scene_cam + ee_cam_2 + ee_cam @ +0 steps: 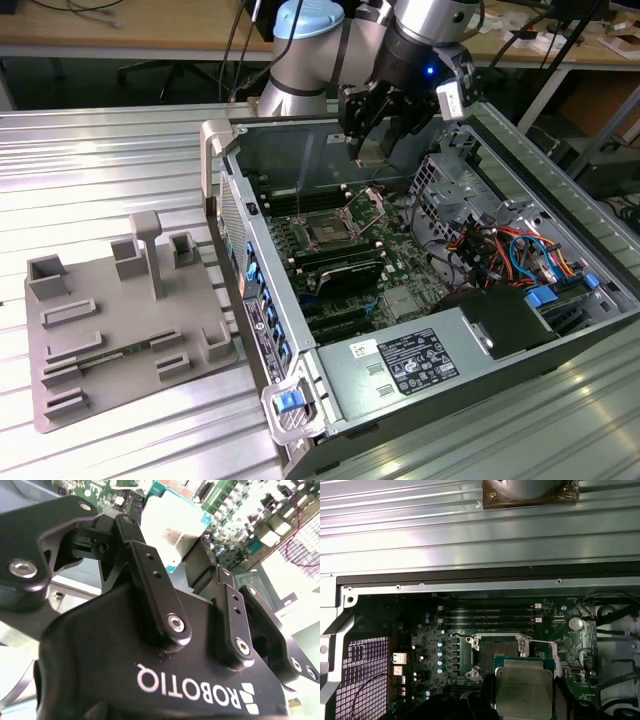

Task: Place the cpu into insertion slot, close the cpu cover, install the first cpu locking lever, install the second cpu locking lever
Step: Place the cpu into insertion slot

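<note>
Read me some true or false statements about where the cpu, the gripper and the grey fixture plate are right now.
1. The gripper is shut on the cpu. True.
2. The cpu sits in the insertion slot. False: it is held in the air above the motherboard, apart from the slot.
3. The computer case is open, its motherboard exposed. True.
4. The grey fixture plate lies on the exterior view's right of the case. False: it lies on the exterior view's left.
</note>
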You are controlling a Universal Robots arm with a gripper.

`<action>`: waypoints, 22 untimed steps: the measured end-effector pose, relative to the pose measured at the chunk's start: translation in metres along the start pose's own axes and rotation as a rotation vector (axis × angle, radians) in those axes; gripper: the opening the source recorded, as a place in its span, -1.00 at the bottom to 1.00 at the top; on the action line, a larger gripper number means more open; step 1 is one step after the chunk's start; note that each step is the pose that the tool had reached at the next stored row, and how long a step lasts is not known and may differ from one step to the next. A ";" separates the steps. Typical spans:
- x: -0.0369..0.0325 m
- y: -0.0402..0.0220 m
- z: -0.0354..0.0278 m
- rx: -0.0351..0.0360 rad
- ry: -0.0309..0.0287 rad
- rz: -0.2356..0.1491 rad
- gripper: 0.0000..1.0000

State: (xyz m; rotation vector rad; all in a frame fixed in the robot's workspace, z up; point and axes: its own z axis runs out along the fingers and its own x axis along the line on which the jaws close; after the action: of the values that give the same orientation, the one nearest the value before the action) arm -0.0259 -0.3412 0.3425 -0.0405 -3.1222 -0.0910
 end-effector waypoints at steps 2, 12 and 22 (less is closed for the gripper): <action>-0.0001 -0.0001 0.0007 0.0248 -0.0009 0.000 0.09; 0.0000 -0.0002 0.0024 0.0260 -0.0007 0.000 0.09; -0.0001 -0.0003 0.0045 0.0281 -0.0008 0.000 0.09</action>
State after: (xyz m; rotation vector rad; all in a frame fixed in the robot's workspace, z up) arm -0.0259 -0.3413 0.3380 -0.0409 -3.1235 -0.0472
